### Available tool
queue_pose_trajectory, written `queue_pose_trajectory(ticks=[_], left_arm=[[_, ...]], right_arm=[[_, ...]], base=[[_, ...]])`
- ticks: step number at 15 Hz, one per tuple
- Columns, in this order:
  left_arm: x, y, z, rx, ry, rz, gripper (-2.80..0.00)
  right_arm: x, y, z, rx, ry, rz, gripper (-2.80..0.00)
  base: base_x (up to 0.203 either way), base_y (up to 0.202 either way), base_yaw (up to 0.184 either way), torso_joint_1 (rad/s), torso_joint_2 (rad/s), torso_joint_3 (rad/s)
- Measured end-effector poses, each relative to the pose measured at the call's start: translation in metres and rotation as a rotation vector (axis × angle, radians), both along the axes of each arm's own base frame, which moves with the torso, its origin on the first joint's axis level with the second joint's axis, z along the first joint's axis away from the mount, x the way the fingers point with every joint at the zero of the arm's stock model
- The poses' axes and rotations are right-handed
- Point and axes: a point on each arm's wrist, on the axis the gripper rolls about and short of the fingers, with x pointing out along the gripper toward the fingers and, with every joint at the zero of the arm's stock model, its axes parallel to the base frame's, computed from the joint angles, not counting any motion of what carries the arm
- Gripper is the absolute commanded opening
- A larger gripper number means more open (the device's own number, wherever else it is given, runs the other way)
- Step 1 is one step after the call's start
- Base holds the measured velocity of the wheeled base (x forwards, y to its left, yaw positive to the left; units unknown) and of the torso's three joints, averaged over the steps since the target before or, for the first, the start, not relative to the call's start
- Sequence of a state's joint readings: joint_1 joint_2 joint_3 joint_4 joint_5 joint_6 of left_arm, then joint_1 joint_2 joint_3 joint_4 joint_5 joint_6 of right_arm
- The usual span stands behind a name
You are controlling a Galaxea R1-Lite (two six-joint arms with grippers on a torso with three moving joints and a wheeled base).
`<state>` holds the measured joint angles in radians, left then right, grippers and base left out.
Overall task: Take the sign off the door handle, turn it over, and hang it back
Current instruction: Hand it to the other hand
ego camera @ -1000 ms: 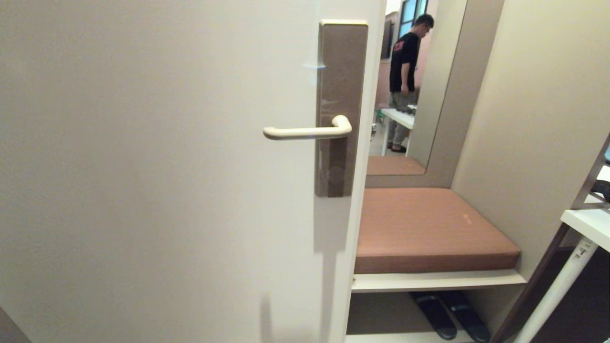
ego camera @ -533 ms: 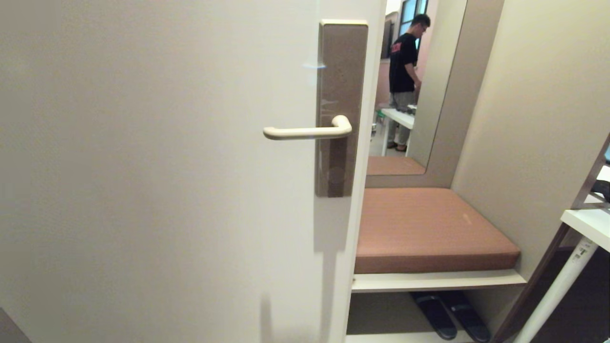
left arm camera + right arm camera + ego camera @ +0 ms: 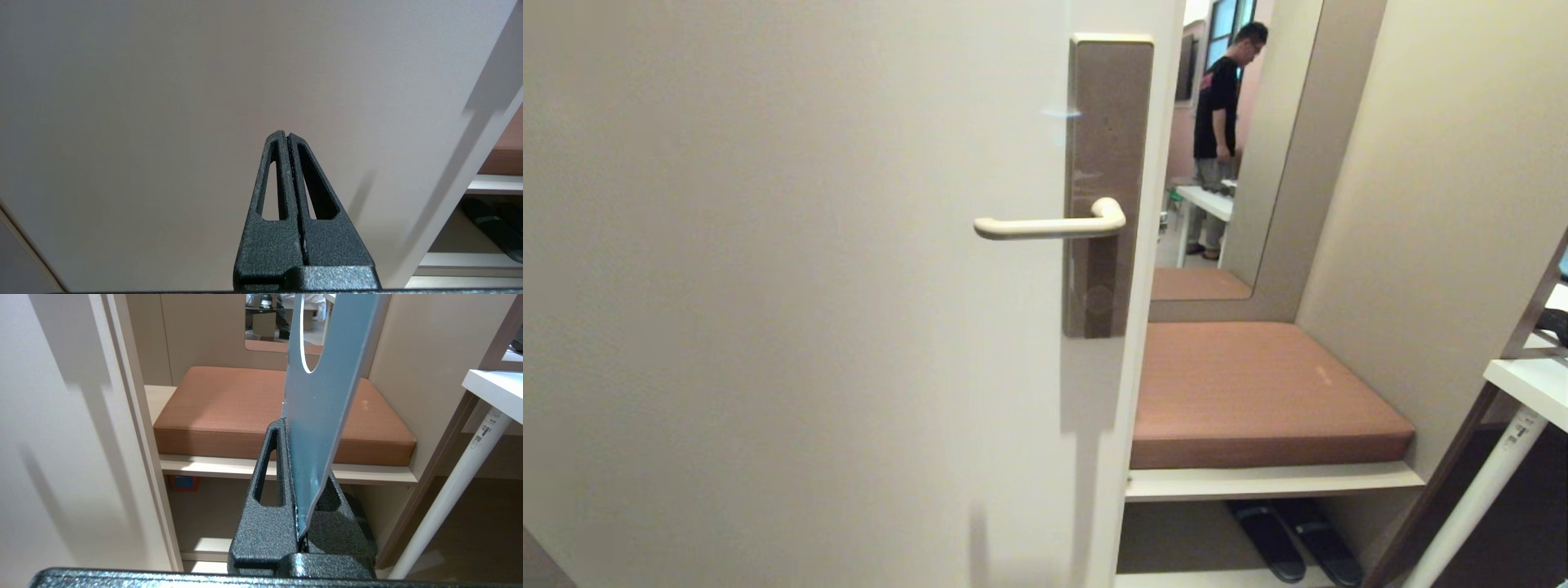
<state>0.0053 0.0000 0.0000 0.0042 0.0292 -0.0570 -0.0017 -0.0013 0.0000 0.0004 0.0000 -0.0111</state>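
Note:
The door handle point(image 3: 1049, 226), a cream lever on a tall brown plate point(image 3: 1107, 122), sticks out bare from the pale door point(image 3: 768, 286) with nothing hanging on it. The sign point(image 3: 322, 396) shows only in the right wrist view: its blue face and the curved edge of its hole point away from the fingers. My right gripper point(image 3: 291, 428) is shut on the sign's lower end, low in front of the bench, outside the head view. My left gripper point(image 3: 287, 134) is shut and empty, pointing at the plain door panel.
Right of the door edge a brown cushion point(image 3: 1258, 392) lies on a bench shelf, with dark slippers point(image 3: 1294, 539) underneath. A white table leg point(image 3: 1478, 490) slants at the far right. A mirror point(image 3: 1217, 163) behind the bench reflects a standing person.
Only the person in the mirror has shifted slightly. Door, handle and both arms are as before.

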Motion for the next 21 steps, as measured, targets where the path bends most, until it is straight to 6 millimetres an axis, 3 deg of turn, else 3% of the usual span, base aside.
queue_pose_trajectory(ticks=[16, 21], left_arm=[[0.0000, 0.0000, 0.0000, 0.000, 0.000, 0.001, -2.80], [0.0000, 0.0000, 0.0000, 0.004, 0.000, 0.000, -2.80]], right_arm=[[0.0000, 0.0000, 0.0000, -0.001, 0.000, 0.000, -2.80], [0.0000, 0.0000, 0.0000, -0.001, 0.000, 0.000, -2.80]], base=[[0.000, 0.000, 0.000, 0.000, 0.00, 0.000], [0.001, -0.146, 0.001, 0.001, 0.00, 0.000]])
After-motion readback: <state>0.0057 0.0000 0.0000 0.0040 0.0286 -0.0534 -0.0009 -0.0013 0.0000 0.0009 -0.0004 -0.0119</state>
